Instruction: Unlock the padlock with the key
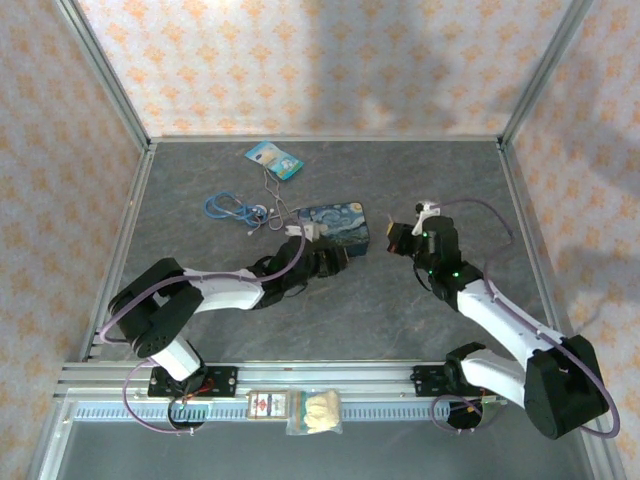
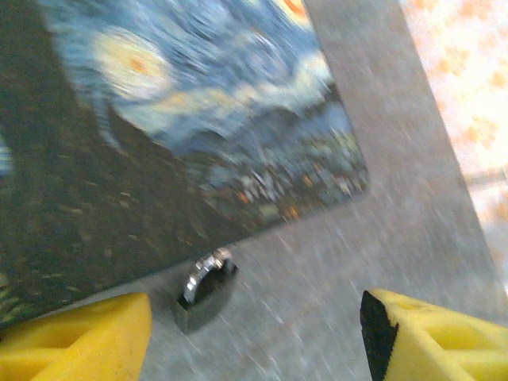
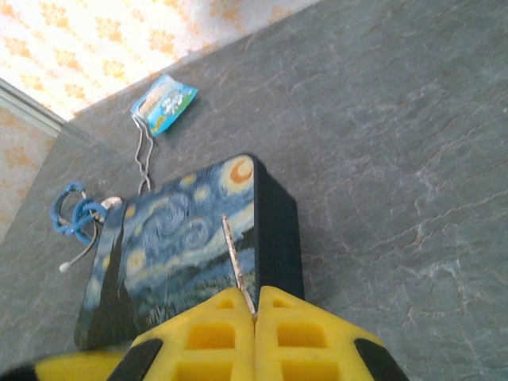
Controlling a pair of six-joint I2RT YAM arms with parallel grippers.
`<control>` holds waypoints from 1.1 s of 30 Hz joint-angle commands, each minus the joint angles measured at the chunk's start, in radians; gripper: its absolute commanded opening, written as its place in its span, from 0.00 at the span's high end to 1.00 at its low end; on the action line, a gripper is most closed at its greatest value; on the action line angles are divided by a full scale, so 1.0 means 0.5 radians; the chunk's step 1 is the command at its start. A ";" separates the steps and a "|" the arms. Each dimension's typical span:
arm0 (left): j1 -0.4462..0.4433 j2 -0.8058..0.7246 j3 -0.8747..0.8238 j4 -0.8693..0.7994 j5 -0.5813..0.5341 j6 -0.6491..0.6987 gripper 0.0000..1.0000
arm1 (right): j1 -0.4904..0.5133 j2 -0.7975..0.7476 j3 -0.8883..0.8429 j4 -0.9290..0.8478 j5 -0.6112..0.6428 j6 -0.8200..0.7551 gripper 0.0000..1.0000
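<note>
The tiny dark padlock (image 2: 203, 292) with its silvery shackle lies on the grey table against the near edge of the blue starry tin (image 2: 198, 119). My left gripper (image 2: 254, 337) is open, its yellow fingers (image 2: 79, 337) spread either side of the padlock without touching it. From above, that left gripper (image 1: 335, 258) sits at the tin's (image 1: 340, 222) front edge. My right gripper (image 3: 255, 313) is shut on the thin pale key (image 3: 236, 262), whose blade sticks out beside the tin (image 3: 182, 246). In the overhead view the right gripper (image 1: 397, 240) hovers just right of the tin.
A blue cord (image 1: 228, 208) and bent silvery wire loops (image 1: 272, 195) lie left of the tin, with a small blue-and-white packet (image 1: 273, 157) farther back. Open grey table stretches right of the right arm. A bag and a card (image 1: 295, 408) rest on the front rail.
</note>
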 commanded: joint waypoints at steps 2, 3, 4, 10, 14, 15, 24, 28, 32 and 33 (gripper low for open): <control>0.054 0.066 0.048 0.135 -0.075 0.028 0.28 | -0.012 0.002 -0.053 0.106 -0.124 -0.034 1.00; 0.053 0.083 0.049 0.166 -0.016 0.035 0.28 | -0.012 0.003 -0.059 0.120 -0.130 -0.032 1.00; 0.046 0.106 0.042 0.188 0.023 0.033 0.28 | -0.012 0.003 -0.063 0.130 -0.134 -0.033 1.00; 0.026 0.247 -0.050 0.315 0.050 -0.036 0.29 | -0.011 0.029 -0.076 0.211 -0.163 -0.032 1.00; 0.022 0.343 -0.014 0.282 -0.001 -0.020 0.31 | -0.014 0.072 -0.055 0.215 -0.184 -0.045 1.00; 0.019 0.363 -0.001 0.271 -0.018 -0.020 0.32 | -0.013 0.079 -0.049 0.219 -0.188 -0.047 1.00; 0.003 0.617 0.156 0.309 -0.036 -0.011 0.55 | -0.012 0.101 -0.050 0.244 -0.188 -0.043 1.00; 0.001 0.675 0.158 0.318 -0.072 -0.023 0.66 | -0.012 0.098 -0.057 0.235 -0.174 -0.048 1.00; 0.027 0.698 0.136 0.426 0.015 -0.069 0.80 | -0.014 0.104 -0.084 0.261 -0.194 -0.042 1.00; 0.042 0.704 0.136 0.448 0.053 -0.087 0.85 | -0.017 0.107 -0.095 0.274 -0.224 -0.038 1.00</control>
